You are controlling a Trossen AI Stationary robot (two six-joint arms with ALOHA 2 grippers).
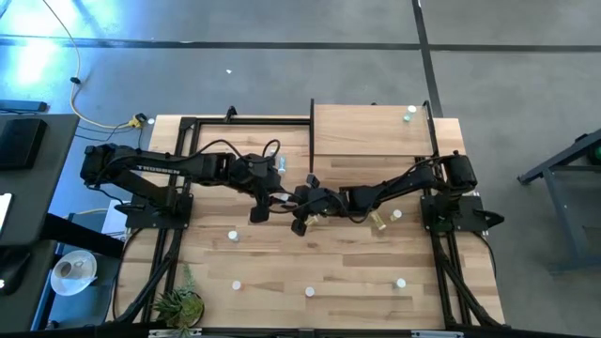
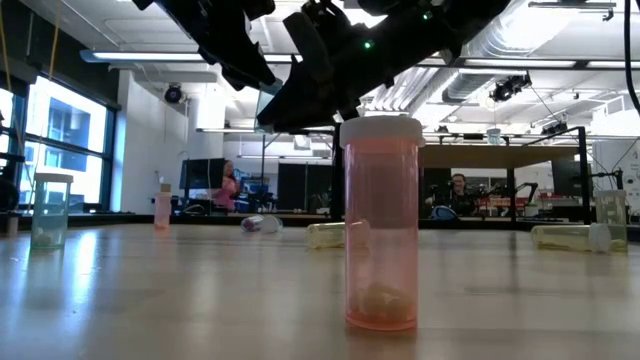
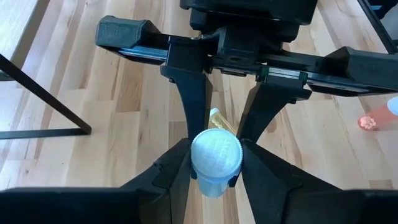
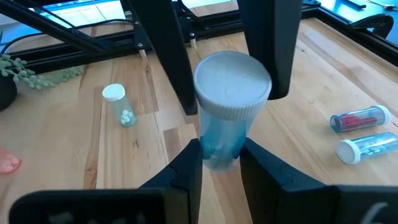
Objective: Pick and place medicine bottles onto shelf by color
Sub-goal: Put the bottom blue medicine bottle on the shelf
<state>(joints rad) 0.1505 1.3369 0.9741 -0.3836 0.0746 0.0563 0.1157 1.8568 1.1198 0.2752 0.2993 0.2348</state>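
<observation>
Open workshop behind the counter
Grey floor (image 1: 282, 75), bright windows (image 2: 60, 140) to one side, ceiling ducts (image 2: 520, 50) overhead.

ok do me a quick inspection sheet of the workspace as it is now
surface: pale plank table, bottles strewn over it
job's things: blue bottle held up over the table's middle; one capped bottle on the shelf; red bottle upright nearest the low camera
clutter: small plant at the table corner on the left arm's side
grippers: left pincer closed on the blue bottle's cap, right pincer closed on its body
cables: yellow cable on the floor beyond the left arm
surroundings: a person and another person far behind the table
</observation>
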